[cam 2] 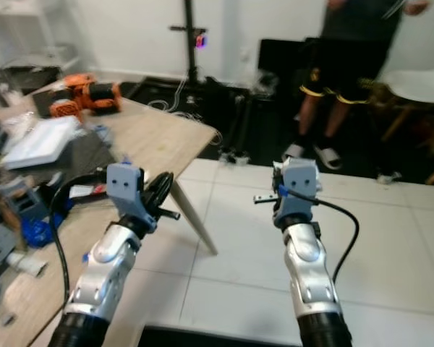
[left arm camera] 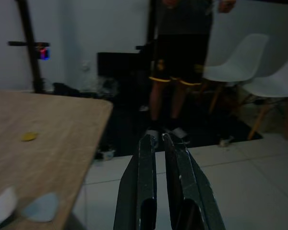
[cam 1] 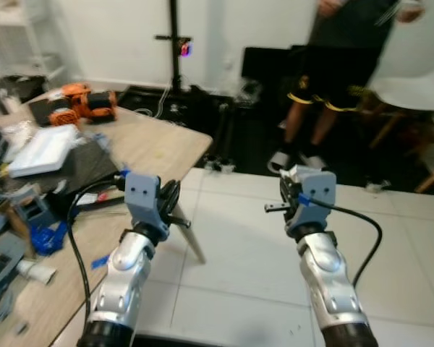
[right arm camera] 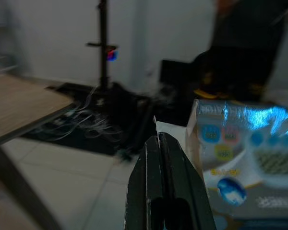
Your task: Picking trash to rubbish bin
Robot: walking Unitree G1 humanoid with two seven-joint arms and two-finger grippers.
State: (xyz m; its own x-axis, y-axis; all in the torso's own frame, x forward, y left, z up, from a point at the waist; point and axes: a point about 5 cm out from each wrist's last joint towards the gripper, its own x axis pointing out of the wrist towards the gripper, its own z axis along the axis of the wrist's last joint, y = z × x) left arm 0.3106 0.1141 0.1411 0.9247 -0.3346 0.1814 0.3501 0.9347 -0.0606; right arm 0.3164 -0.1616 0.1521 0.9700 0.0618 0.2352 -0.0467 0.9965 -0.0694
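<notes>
My right gripper [right arm camera: 157, 136] is held up over the white tile floor, shut on the edge of a shiny silver-and-blue snack packet [right arm camera: 245, 163] that hangs beside its fingers. In the left eye view the packet shows as a pale scrap [cam 1: 295, 174] at the top of the right wrist. My left gripper [left arm camera: 156, 140] is raised beside the corner of the wooden table [cam 1: 159, 148], its fingers shut with nothing between them. No bin can be made out.
The table at my left carries clutter: an orange tool [cam 1: 83, 103], a white box [cam 1: 42, 149], blue parts [cam 1: 47, 236]. A person in black shorts [cam 1: 333, 79] stands ahead, beside white chairs [cam 1: 416, 90]. A black stand [cam 1: 175, 43] and floor cables [cam 1: 166, 105] lie behind the table.
</notes>
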